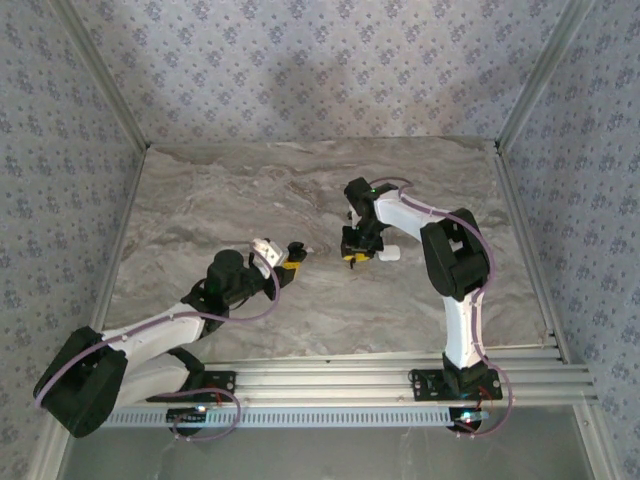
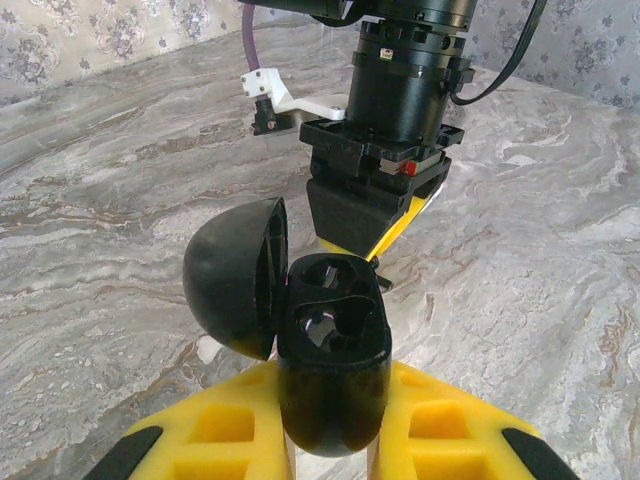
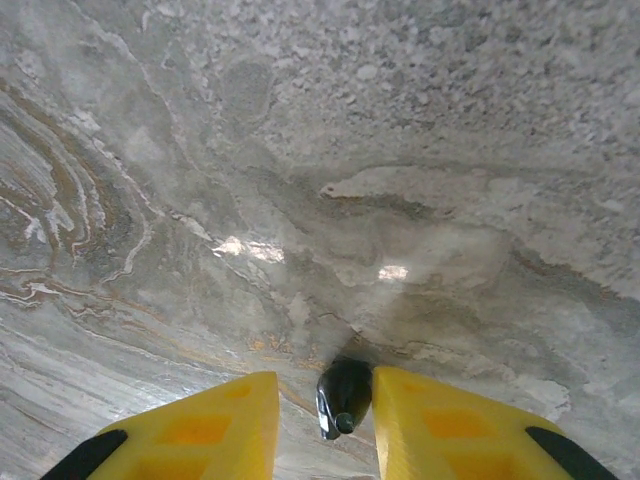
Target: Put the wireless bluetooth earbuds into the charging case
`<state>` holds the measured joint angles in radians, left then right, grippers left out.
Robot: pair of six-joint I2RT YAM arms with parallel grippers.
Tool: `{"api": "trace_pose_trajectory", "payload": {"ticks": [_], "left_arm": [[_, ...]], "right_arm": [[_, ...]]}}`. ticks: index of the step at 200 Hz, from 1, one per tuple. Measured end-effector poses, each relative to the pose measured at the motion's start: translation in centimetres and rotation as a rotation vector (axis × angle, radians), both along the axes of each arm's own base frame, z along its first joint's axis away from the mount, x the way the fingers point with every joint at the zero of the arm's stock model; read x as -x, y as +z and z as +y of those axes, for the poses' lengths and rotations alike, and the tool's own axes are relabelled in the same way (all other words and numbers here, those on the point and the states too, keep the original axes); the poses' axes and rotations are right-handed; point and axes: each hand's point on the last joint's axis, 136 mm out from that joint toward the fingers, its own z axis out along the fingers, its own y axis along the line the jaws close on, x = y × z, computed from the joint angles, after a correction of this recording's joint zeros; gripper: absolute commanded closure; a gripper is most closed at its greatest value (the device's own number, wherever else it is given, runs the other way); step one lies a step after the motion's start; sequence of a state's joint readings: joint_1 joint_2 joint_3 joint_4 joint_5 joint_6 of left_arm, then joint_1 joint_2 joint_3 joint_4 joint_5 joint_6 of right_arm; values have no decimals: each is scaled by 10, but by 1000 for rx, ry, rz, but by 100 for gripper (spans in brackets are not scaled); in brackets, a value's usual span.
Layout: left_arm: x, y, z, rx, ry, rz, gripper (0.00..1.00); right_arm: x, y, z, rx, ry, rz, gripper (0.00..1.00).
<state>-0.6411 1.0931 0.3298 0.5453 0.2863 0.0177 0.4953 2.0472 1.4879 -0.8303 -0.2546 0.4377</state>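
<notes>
So, the right gripper (image 3: 330, 400) has its yellow fingers open around a black earbud (image 3: 345, 392), whose long axis seems to run along the fingers, just above the marble table (image 3: 400, 150). The left gripper (image 2: 333, 388) is squeezing the open charging case (image 2: 333, 330), lid (image 2: 225, 275) flipped aside and sockets facing the left wrist camera. From overhead, the case sits left of the bud, near but apart, so I'd guess the bud goes leftward into a socket.

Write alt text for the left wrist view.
An open black charging case is gripped by the yellow-fingered left hand, lid swung left, two wells facing the camera. Behind it, the right hand points down at the marble table.
</notes>
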Motion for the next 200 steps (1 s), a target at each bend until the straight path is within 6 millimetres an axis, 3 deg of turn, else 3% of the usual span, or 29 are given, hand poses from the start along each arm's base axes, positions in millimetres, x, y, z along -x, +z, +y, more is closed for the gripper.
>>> {"api": "trace_pose_trajectory", "payload": {"ticks": [84,200], "left_arm": [[-1,-1,1,-9,3,-4,87],[-1,-3,3,-19,5,0,87]], "right_arm": [[0,-8,0,24,6,14,71],[-1,-8,-2,44,15,-6,82]]}}
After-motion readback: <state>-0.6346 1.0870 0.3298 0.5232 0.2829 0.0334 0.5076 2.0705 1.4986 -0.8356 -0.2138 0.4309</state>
